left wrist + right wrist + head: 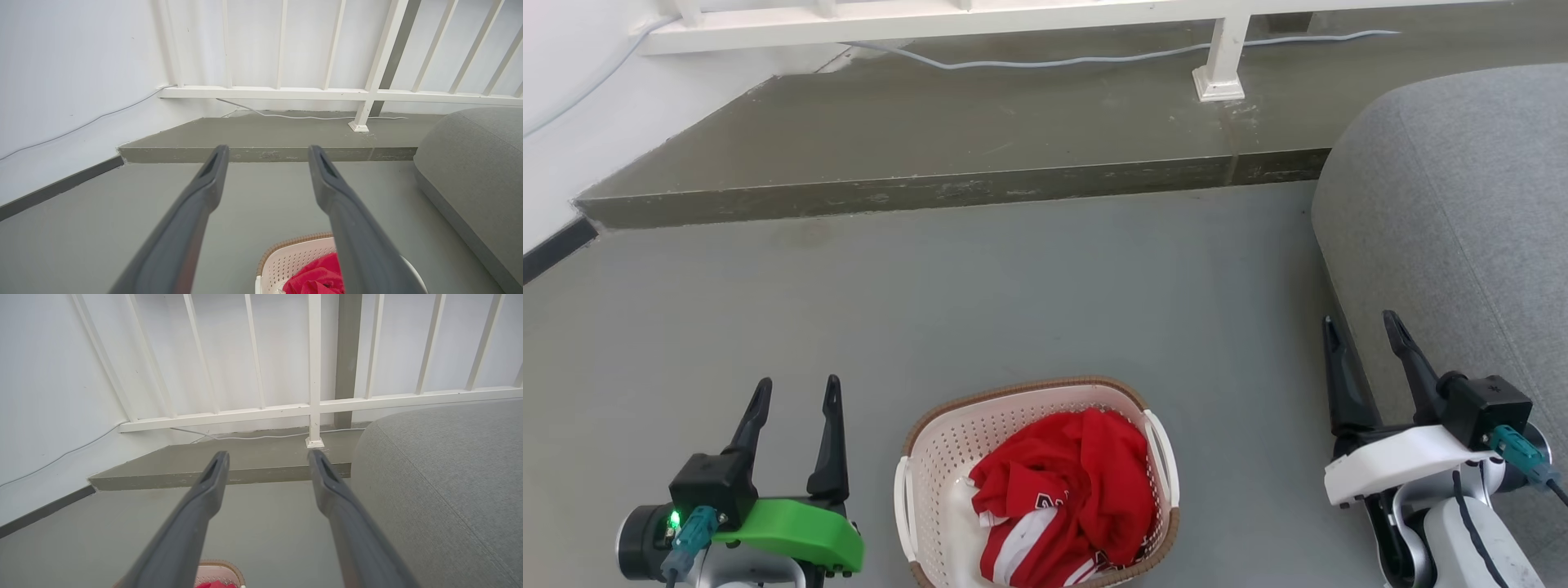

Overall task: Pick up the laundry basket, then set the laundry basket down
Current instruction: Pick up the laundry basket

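Though flanking the basket (947, 453) on both sides, touching it nowhere. Left hand (798, 381): released, fingers spread, empty, off to the left of the left handle (903, 498). Right hand (1360, 318): likewise released and empty, farther out from the right handle (1162, 445), just beside the sofa (1462, 204). Basket upright on the floor (1013, 286) between them, low in the head view with its near end cut off, a red shirt (1070, 482) heaped inside. Pick-up not yet begun, by the look of it.

Likely trouble from here:
- Beware closing on one handle only, or raising one side first: a tilted basket, and probably the shirt tipped out.
- Avoid pinching the slim handle at the very fingertips: liable to twist loose under load.
- Keep fingertips off the perforated wall and woven rim: more likely to shove so light a basket across the floor than to catch it.
- Mind the sofa when swinging the right hand inward: easy to snag the fabric from so close.
- Leave the hidden near end alone: blind reaching there.
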